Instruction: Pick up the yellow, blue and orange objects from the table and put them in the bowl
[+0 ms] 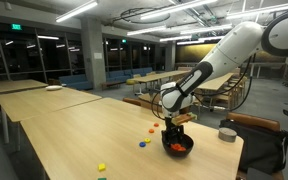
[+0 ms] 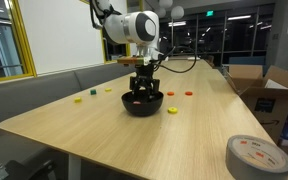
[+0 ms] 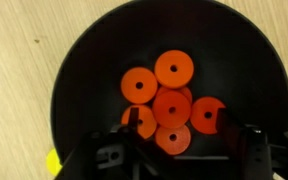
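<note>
In the wrist view the black bowl [image 3: 74, 60] fills the frame and several orange discs [image 3: 171, 105] with centre holes lie piled on its bottom. My gripper [image 3: 181, 140] hangs just above them, its two fingers apart and nothing between them. Both exterior views show the gripper [image 1: 174, 125] [image 2: 144, 88] pointing straight down into the bowl [image 1: 178, 146] [image 2: 143, 103]. On the table [image 1: 74, 120] lie a small orange piece [image 1: 151, 130], a blue piece [image 1: 142, 143] and a yellow piece [image 1: 101, 167]. A yellow bit [image 3: 52, 160] shows beside the bowl's rim.
A small grey round roll of tape [image 1: 227, 134] stands near the table's edge beyond the bowl. In the second exterior view it [image 2: 256, 157] lies at the near corner. An open cardboard box [image 2: 269, 85] and a chair stand off the table's side. More tables stand behind.
</note>
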Motion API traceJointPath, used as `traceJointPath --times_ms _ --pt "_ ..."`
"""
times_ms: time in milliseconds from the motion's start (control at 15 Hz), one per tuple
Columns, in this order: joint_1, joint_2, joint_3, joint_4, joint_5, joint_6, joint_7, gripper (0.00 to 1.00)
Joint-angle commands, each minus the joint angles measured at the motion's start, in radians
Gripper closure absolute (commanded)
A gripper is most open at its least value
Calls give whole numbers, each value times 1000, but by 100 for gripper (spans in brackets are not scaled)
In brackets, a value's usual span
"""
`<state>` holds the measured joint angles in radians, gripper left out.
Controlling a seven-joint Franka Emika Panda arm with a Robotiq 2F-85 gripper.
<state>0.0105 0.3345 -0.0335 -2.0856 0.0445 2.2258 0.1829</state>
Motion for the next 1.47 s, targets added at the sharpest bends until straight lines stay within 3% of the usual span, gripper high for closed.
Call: traceJointPath --times_ms 0,1000,1400 --pt "21 25 6 62 -20 -40 21 0" --pt "54 88 99 163 44 -74 -70 0" --pt "66 45 84 149 9 -66 -44 0"
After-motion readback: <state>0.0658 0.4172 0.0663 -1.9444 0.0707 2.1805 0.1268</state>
